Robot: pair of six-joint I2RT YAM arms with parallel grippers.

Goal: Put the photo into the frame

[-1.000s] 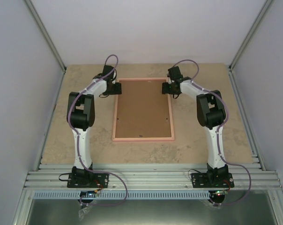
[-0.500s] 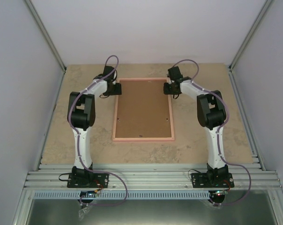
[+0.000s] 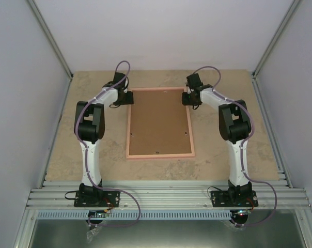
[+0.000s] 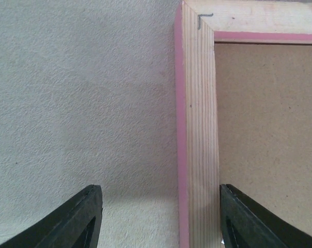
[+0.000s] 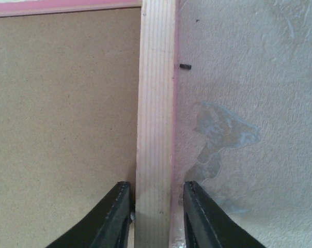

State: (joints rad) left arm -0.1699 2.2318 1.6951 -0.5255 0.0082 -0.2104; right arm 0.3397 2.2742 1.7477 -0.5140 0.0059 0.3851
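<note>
**A:** Pink-edged wood is loosely straddled by the right gripper [image 5: 156, 206]. Why there?

**B:** The frame [image 3: 160, 156] is laid back-up at mid table [image 3: 213, 165]. Its right rail is loosely straddled near the upper right corner, presumably so it can be steadied or nudged. The left gripper [image 4: 160, 206] is held released astride the left rail at upper left, with nothing grasped.

**A:** And the photo?

**B:** It cannot be seen. Only the brown board [image 3: 160, 121] is shown, so whether the photo is lodged beneath cannot be told.
</note>
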